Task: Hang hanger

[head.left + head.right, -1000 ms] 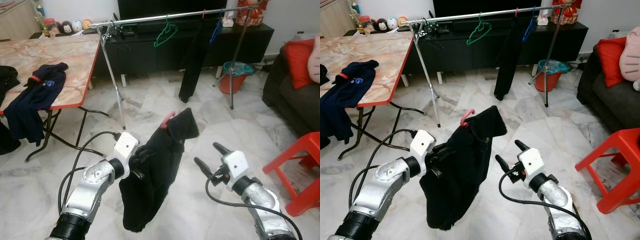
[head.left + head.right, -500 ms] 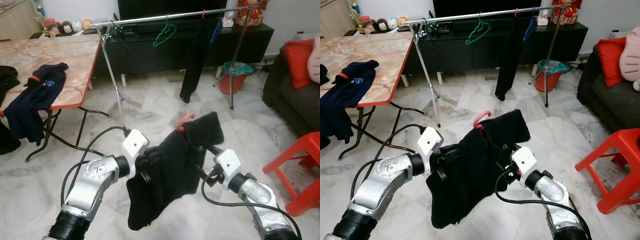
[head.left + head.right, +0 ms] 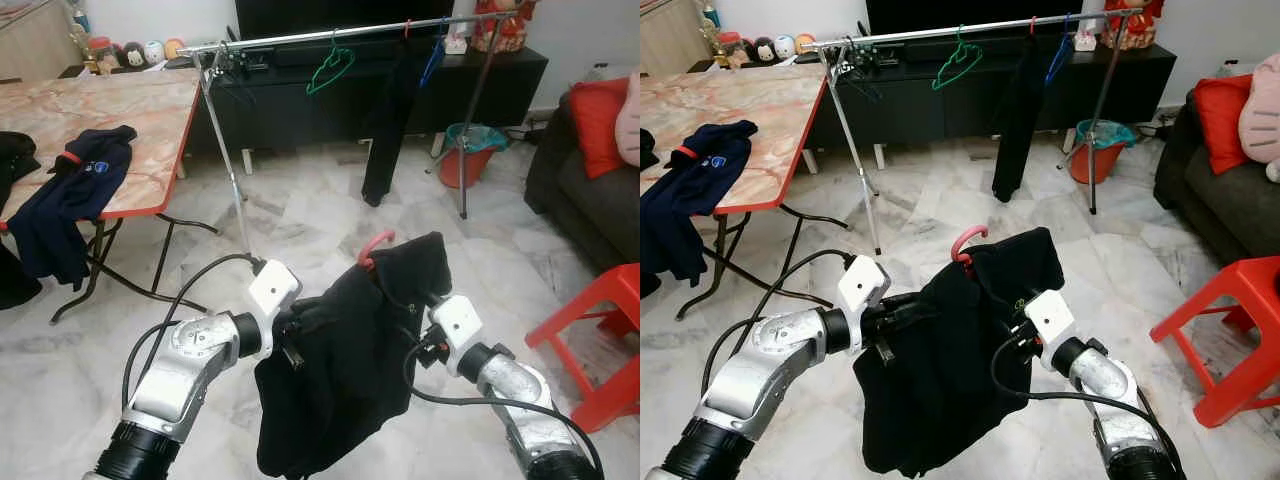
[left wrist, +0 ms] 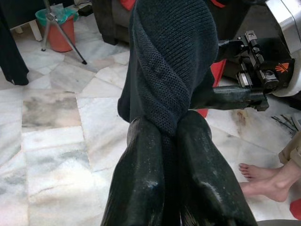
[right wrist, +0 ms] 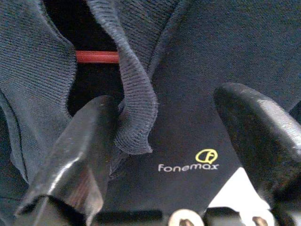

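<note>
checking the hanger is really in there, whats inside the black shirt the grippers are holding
A pink hanger: its hook sticks out of the black shirt at the collar, and the right wrist view shows a red bar through a gap. The hanger's arms are hidden under the fabric.

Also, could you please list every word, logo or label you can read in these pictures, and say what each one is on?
"fonemax", under a small yellow logo: on the black shirt in front of the right pincer.
Orange mark on the right pincer's body, left wrist view: too small to read.
Badge on the navy shirt on the table: too blurred.
</note>
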Robot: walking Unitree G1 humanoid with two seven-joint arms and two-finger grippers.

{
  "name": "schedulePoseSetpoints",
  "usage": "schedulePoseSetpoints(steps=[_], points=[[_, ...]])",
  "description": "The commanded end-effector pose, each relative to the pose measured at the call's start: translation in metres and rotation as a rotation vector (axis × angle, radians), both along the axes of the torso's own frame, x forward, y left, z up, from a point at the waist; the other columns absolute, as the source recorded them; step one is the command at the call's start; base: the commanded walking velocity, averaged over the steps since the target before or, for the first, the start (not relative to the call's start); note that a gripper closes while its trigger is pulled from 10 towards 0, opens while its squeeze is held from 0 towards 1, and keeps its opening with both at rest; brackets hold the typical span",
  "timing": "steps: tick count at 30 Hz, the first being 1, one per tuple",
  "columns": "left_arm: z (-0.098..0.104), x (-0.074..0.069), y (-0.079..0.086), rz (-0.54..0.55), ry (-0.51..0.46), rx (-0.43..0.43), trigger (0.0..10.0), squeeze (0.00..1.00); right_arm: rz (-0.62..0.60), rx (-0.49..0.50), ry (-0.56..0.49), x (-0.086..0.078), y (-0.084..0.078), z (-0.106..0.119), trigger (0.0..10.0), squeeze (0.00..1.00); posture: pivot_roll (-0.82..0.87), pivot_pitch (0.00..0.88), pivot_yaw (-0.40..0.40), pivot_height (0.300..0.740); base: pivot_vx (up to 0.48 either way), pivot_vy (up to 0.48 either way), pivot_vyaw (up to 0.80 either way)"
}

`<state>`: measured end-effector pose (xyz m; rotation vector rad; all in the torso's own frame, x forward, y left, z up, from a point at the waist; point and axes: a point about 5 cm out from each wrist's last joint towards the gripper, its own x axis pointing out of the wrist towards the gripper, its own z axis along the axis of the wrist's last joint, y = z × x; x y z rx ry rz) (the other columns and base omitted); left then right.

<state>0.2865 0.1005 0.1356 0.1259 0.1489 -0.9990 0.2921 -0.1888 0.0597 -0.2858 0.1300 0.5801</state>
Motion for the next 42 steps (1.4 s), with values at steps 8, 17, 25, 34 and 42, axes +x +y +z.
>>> schedulePoseSetpoints(steps=[8, 17, 25, 34, 42], points=[[0.0161, -0.0013, -0.0033, -0.022, -0.061, -0.013, 10.0, 0.00, -0.006, -0.007, -0.005, 0.0034, -0.0012, 0.0007, 0.0, 0.00, 0.04, 0.000, 0.011, 0.740, 0.000, 0.000, 0.00], [0.0162, -0.0009, -0.0045, -0.016, -0.061, -0.011, 10.0, 0.00, -0.013, -0.006, -0.002, 0.0032, -0.0028, -0.0010, 0.0, 0.00, 0.04, 0.000, 0.012, 0.740, 0.000, 0.000, 0.00], [0.0166, -0.0011, -0.0042, -0.015, -0.062, -0.010, 10.0, 0.00, -0.021, -0.005, 0.007, 0.0022, -0.0037, -0.0039, 0.0, 0.00, 0.04, 0.000, 0.011, 0.740, 0.000, 0.000, 0.00], [0.0175, -0.0017, -0.0053, -0.019, -0.063, -0.016, 10.0, 0.00, -0.029, -0.014, 0.010, 0.0027, -0.0047, -0.0052, 0.0, 0.00, 0.05, 0.000, 0.010, 0.740, 0.000, 0.000, 0.00], [0.0170, -0.0024, -0.0055, -0.023, -0.060, -0.013, 10.0, 0.00, -0.036, -0.019, 0.004, 0.0034, -0.0056, -0.0049, 0.0, 0.00, 0.05, 0.000, 0.010, 0.740, 0.000, 0.000, 0.00]])
